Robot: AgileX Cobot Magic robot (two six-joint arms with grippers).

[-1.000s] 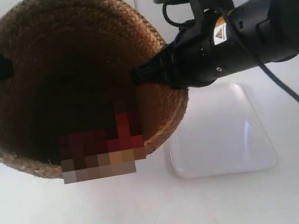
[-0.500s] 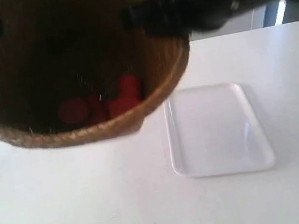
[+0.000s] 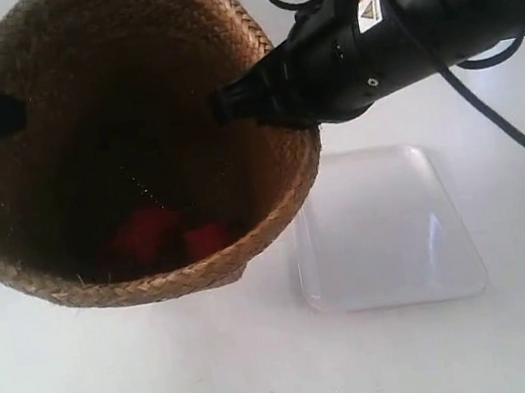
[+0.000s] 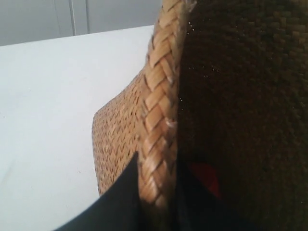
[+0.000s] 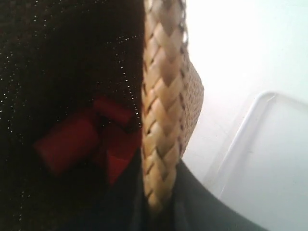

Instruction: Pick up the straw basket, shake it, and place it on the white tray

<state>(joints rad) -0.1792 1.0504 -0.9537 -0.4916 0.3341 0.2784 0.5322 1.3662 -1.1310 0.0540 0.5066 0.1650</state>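
Observation:
The straw basket (image 3: 133, 147) hangs in the air, tilted with its mouth toward the exterior camera, held by both arms at opposite sides of its braided rim. My left gripper (image 4: 156, 192) is shut on the rim (image 4: 161, 110), one finger outside and one inside. My right gripper (image 5: 159, 192) is shut on the rim (image 5: 163, 96) the same way. Red pieces (image 3: 163, 235) lie inside on the basket's bottom, and also show as red pieces (image 5: 82, 139) in the right wrist view. The white tray (image 3: 389, 231) lies flat on the table beside and below the basket.
The white table (image 3: 222, 375) runs under everything. A pale wall (image 4: 72, 19) stands behind the table. The arm at the exterior view's right (image 3: 414, 20) trails a black cable (image 3: 509, 130) above the tray.
The basket was swung up and blurred half a second ago; it has come back down to about its earlier place. The red pieces inside have shifted. Both grips hold.

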